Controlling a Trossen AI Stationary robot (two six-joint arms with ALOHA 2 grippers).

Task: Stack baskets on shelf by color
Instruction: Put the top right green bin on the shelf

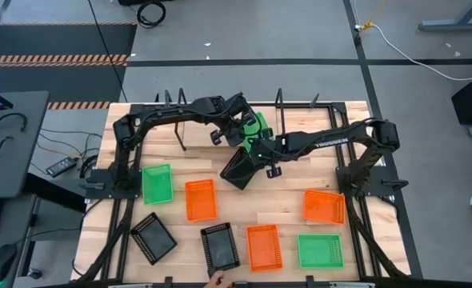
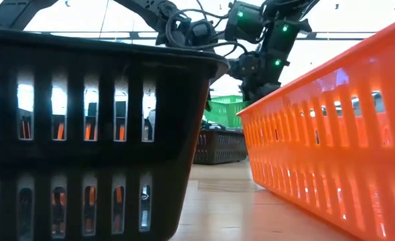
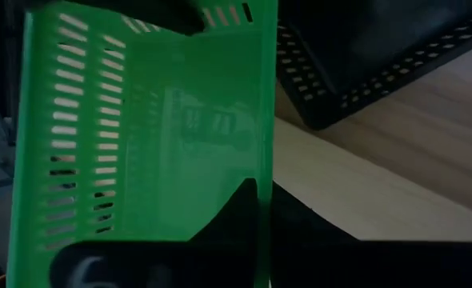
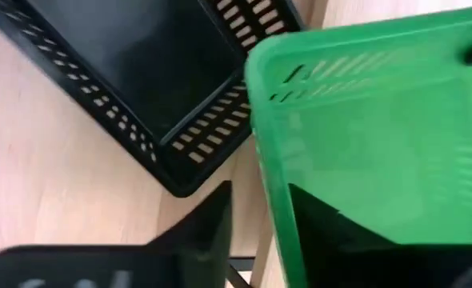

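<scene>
A green basket (image 1: 257, 126) hangs above the middle of the table, near the shelf (image 1: 310, 120) with its black posts. My left gripper (image 1: 241, 122) is shut on it. My right gripper (image 1: 258, 146) stands open astride the basket's rim (image 4: 270, 200). One finger (image 4: 208, 232) is outside with a thin gap to the wall, the other (image 4: 340, 232) inside. Just below lies a black basket (image 1: 239, 170), flat on the wood. My left gripper (image 3: 270, 232) pinches the green basket's side wall (image 3: 264, 172), one finger (image 3: 238, 214) inside the basket and the other outside it. The fingers slant down from the table's left side. The basket is lifted clear and tilted above the black basket (image 3: 364, 56).
Loose baskets lie across the near half of the table: green (image 1: 158, 182), orange (image 1: 201, 199), black (image 1: 153, 238), black (image 1: 220, 246), orange (image 1: 263, 246), green (image 1: 320, 250), orange (image 1: 324, 206). A person's hand (image 1: 216, 280) shows at the near edge.
</scene>
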